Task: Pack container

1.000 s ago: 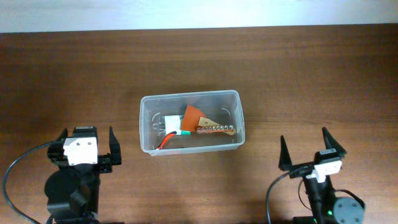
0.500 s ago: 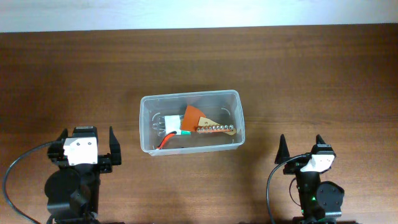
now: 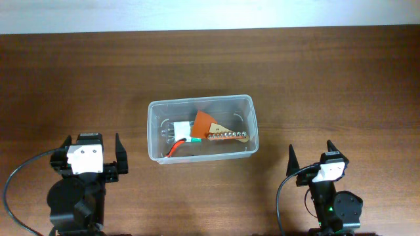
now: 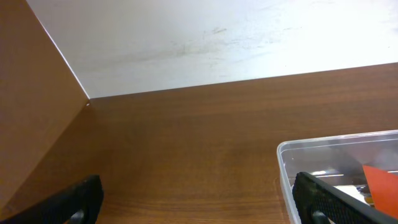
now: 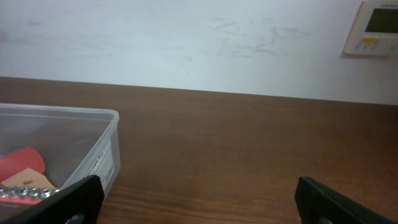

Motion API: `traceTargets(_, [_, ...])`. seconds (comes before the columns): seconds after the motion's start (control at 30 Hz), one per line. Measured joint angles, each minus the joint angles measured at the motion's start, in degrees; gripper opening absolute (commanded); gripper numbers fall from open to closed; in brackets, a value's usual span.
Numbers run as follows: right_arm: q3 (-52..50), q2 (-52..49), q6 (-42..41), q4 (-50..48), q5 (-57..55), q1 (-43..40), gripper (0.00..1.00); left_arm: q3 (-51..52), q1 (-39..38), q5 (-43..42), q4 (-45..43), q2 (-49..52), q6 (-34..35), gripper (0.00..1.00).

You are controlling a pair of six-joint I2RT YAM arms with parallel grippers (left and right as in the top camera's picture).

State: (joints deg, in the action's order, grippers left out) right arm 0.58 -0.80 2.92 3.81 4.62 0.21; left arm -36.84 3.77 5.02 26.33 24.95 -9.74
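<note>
Packing looks done: tools [image 3: 210, 133] sit in container [image 3: 200, 99]; left fingers [image 3: 119, 147] at nine o'clock, right fingers [image 3: 291, 157] between three and four, spread empty.

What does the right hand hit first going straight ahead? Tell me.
Nothing, apparently: the right hand points over bare table toward the far wall; the container sits left of its line.

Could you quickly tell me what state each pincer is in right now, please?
Left pincer: open, holding nothing.
Right pincer: open, holding nothing.
</note>
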Motion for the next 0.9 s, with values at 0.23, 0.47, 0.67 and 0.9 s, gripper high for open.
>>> traceTargets(0.23, [0.0, 0.0, 0.6, 0.0, 0.0, 0.0, 0.99, 0.0, 0.0, 0.0, 0.0, 0.0, 0.0, 0.99])
traceTargets(0.47, [0.0, 0.0, 0.8, 0.0, 0.0, 0.0, 0.99, 0.0, 0.0, 0.0, 0.0, 0.0, 0.0, 0.99])
traceTargets(0.67, [0.0, 0.0, 0.8, 0.0, 0.0, 0.0, 0.99, 0.0, 0.0, 0.0, 0.0, 0.0, 0.0, 0.99])
traceTargets(0.9, [0.0, 0.0, 0.7, 0.0, 0.0, 0.0, 0.99, 0.0, 0.0, 0.0, 0.0, 0.0, 0.0, 0.99])
